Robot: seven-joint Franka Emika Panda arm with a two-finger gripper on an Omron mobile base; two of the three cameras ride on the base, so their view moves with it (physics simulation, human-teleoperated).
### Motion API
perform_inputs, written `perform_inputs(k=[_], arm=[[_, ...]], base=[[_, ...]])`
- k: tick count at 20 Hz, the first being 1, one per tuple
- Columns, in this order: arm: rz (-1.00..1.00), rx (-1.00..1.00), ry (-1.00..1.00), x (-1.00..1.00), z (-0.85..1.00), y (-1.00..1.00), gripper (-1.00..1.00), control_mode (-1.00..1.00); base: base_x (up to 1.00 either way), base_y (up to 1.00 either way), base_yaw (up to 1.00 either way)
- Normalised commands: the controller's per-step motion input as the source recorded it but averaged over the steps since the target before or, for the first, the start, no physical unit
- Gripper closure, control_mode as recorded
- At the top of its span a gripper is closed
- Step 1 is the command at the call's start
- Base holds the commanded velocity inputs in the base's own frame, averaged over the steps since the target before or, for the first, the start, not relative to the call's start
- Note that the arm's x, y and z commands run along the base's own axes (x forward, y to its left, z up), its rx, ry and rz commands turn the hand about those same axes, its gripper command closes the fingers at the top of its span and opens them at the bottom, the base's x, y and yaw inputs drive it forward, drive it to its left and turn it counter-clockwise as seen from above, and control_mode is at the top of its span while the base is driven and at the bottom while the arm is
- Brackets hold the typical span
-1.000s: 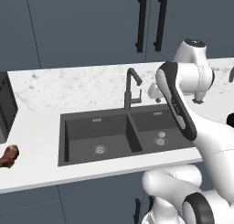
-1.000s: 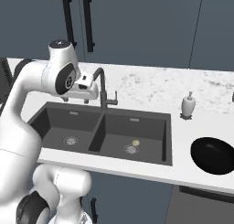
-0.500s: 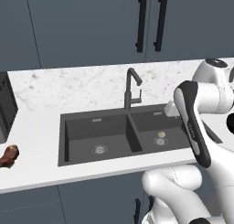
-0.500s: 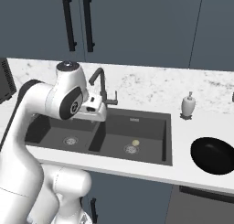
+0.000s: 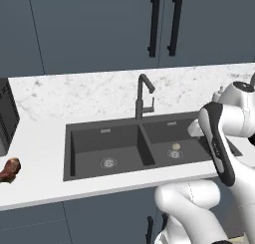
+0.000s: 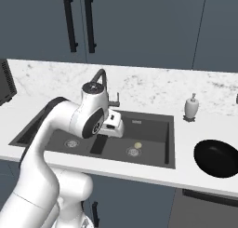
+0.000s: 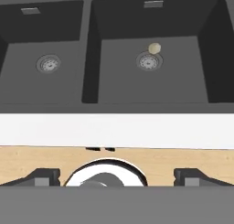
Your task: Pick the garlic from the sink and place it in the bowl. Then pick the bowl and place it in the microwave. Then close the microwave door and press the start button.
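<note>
Sink (image 7: 205, 45): garlic (image 7: 154, 48) beside right basin's drain

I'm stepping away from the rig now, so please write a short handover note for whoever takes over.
Gripper: jaws wide apart and holding nothing, looking down over the sink's front edge.
The garlic lies in the right basin of the sink, just beside the drain, untouched.
The bowl sits with nothing in it on the counter right of the sink, past the soap dispenser.
A brown meat piece lies on the counter left of the sink; it is not part of the job.
Done: nothing yet.
Left: garlic into bowl, bowl into microwave, close door, press start.
</note>
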Motion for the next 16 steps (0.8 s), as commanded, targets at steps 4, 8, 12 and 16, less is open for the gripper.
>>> perform_inputs(k=[4, 8, 12, 16], arm=[[0.00, 0.12, 0.03, 0.48, -0.59, -0.26, -1.00, -1.00], [-0.01, 0.01, 0.15, 0.65, -0.44, -0.18, -1.00, -1.00], [0.00, 0.00, 0.26, 0.79, -0.37, -0.14, -1.00, -1.00], [0.00, 0.01, 0.12, 0.60, -0.33, -0.29, -1.00, -1.00]], base=[[0.00, 0.00, 0.00], [0.00, 0.00, 0.00], [0.00, 0.00, 0.00], [0.00, 0.00, 0.00]])
